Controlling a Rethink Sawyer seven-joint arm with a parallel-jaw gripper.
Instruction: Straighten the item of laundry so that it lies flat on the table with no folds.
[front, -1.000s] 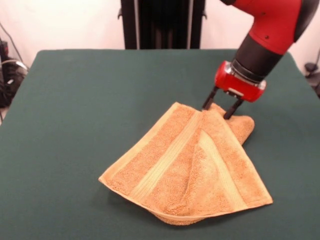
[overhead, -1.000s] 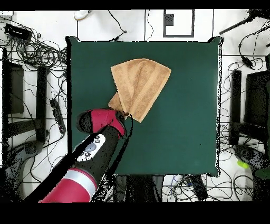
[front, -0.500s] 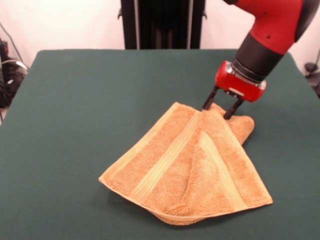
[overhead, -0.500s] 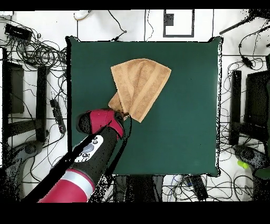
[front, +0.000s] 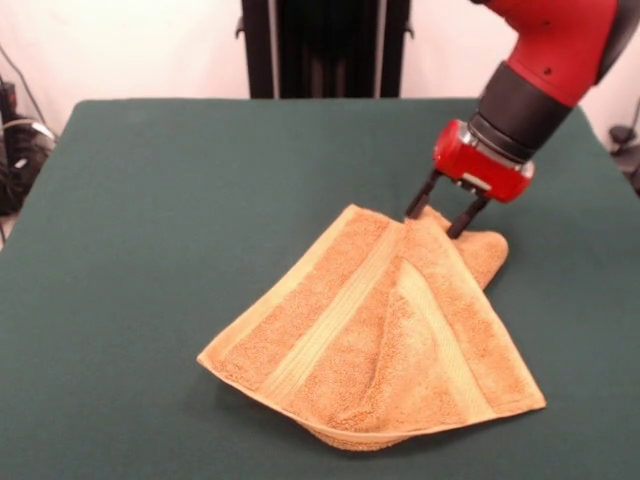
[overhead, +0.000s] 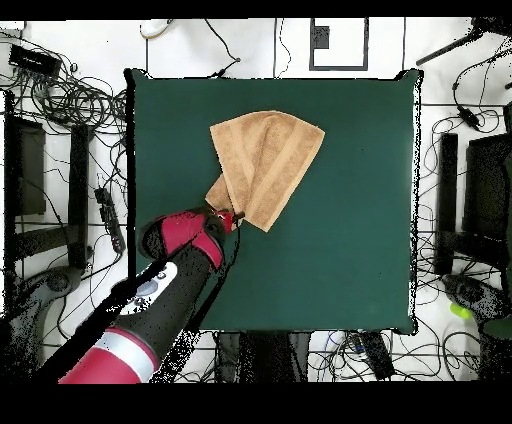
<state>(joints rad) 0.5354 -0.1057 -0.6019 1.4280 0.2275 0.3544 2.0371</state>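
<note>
Gripper (front: 440, 222) fingers spread apart, tips straddling raised corner of towel (front: 380, 330), not pinched shut. Towel fans out from tips toward camera in front view, folded over itself, pale bands crossing. Bare green table (front: 160, 200) all round; cables on floor beyond edges.

Bright even light, soft shadow under the towel (front: 380, 340), no glare, sharp focus
</note>
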